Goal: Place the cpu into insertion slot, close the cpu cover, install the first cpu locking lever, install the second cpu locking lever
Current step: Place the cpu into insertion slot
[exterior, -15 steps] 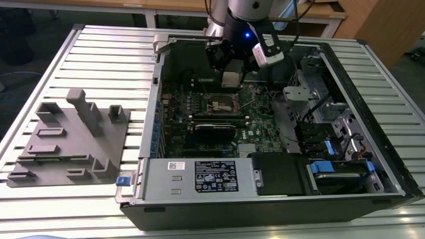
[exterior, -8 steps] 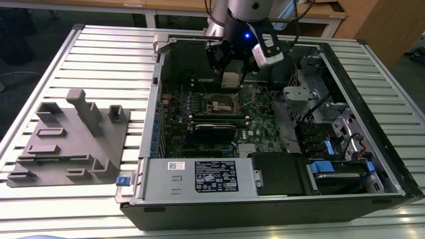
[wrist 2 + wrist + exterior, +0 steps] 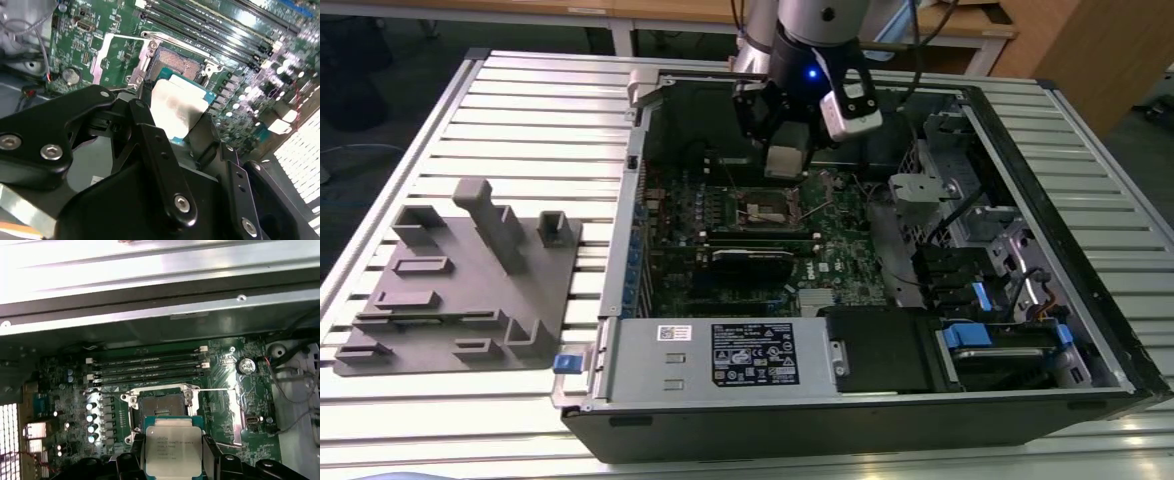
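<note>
My gripper [image 3: 783, 162] hangs inside the open computer case, just above the green motherboard [image 3: 841, 250]. It is shut on the cpu [image 3: 172, 450], a flat square chip with a silver-grey top, held by its two opposite edges between black fingers [image 3: 136, 462]. In both wrist views the cpu [image 3: 177, 107] hovers beside and a little above the insertion slot [image 3: 160, 406], whose dark gold-tinted centre [image 3: 177, 62] lies uncovered. The cpu cover [image 3: 106, 47], a thin silver frame, is swung open to one side of the slot. The slot [image 3: 767, 210] lies directly below the gripper in the exterior view.
Long black memory slots [image 3: 150, 367] run beside the socket. The case's metal wall [image 3: 150, 305] stands close behind. A power supply box [image 3: 720, 355] and drive bays with blue tabs [image 3: 974, 330] fill the near side. A grey fixture block [image 3: 460, 280] sits on the slatted table.
</note>
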You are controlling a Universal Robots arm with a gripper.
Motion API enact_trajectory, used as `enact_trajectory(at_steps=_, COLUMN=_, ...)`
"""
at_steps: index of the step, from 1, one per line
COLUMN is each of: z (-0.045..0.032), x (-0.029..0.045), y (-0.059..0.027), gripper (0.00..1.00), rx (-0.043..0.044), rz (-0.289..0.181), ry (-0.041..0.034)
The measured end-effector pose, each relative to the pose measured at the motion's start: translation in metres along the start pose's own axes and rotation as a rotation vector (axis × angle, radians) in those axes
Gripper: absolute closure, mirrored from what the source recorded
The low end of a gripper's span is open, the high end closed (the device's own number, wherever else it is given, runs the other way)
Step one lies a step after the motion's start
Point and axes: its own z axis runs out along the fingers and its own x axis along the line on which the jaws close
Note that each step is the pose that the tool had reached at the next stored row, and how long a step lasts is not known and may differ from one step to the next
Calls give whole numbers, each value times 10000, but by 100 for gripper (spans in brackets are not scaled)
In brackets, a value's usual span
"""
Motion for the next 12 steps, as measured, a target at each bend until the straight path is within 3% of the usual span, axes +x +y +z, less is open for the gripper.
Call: enact_trajectory(at_steps=12, z=43, x=-1, y=-4, gripper=46, rx=-43, rz=2210, ry=-196)
